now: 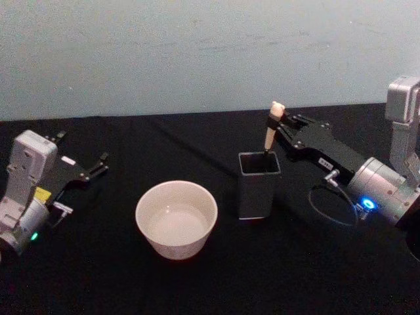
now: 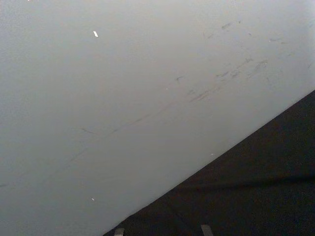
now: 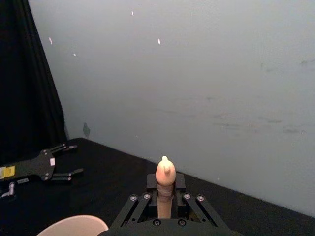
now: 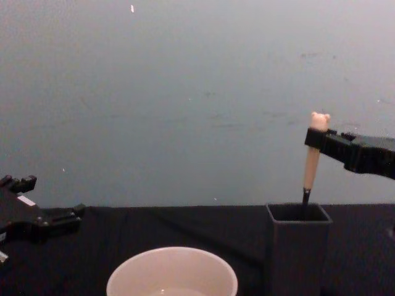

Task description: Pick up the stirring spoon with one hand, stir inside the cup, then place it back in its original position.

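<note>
While clamped near its top by the right gripper [image 1: 278, 122], the spoon [image 1: 271, 129] stands upright w/ beige handle, bear-head cap and dark neck down in the grey holder [image 1: 258, 184]. Cup [image 1: 176, 218] sits beside the holder. Left gripper [image 1: 92, 169] parked, jaws apart; white label on it, text unreadable.

I'm looking at a pale blue-grey wall [image 1: 197, 52] filling the upper frame, faintly scuffed, a table draped in black cloth [image 1: 197, 282] spreading across the lower half, a dark curtain [image 3: 19, 73] hanging upper left.
</note>
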Tool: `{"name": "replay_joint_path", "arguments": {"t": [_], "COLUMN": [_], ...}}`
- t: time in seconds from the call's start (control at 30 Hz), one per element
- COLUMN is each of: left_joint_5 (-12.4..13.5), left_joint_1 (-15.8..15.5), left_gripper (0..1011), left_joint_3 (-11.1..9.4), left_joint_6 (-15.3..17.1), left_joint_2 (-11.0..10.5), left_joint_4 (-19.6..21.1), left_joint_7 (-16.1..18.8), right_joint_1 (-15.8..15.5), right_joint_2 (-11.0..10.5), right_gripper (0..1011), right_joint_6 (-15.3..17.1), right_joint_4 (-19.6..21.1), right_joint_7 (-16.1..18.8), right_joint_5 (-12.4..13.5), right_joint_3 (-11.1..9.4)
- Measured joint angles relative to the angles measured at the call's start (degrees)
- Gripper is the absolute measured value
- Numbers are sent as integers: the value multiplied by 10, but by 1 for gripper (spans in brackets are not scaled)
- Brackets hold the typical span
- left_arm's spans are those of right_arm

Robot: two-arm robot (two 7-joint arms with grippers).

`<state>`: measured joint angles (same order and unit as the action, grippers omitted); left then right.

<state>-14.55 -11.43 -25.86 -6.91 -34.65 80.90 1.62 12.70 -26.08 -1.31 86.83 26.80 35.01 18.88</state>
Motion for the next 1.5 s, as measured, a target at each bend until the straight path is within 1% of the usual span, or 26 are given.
{"name": "replay_joint_path", "arguments": {"t": [0.47,0.83,1.23,1.5], "left_joint_5": [0,0,0,0], "left_joint_1": [0,0,0,0], "left_gripper": [1001,1001,1001,1002], "left_joint_3": [0,0,0,0], "left_joint_6": [0,0,0,0], "left_joint_2": [0,0,0,0], "left_joint_4": [0,0,0,0], "left_joint_7": [0,0,0,0], "right_joint_1": [2,1,-3,-8], "right_joint_2": [7,8,6,4], "right_gripper": [205,205,205,205], "right_joint_6": [12,19,22,22], "right_joint_4": [-24,-35,-37,-33], "right_joint_7": [8,11,9,5], "right_joint_5": [1,0,2,5], "right_joint_3": [16,26,27,23]}}
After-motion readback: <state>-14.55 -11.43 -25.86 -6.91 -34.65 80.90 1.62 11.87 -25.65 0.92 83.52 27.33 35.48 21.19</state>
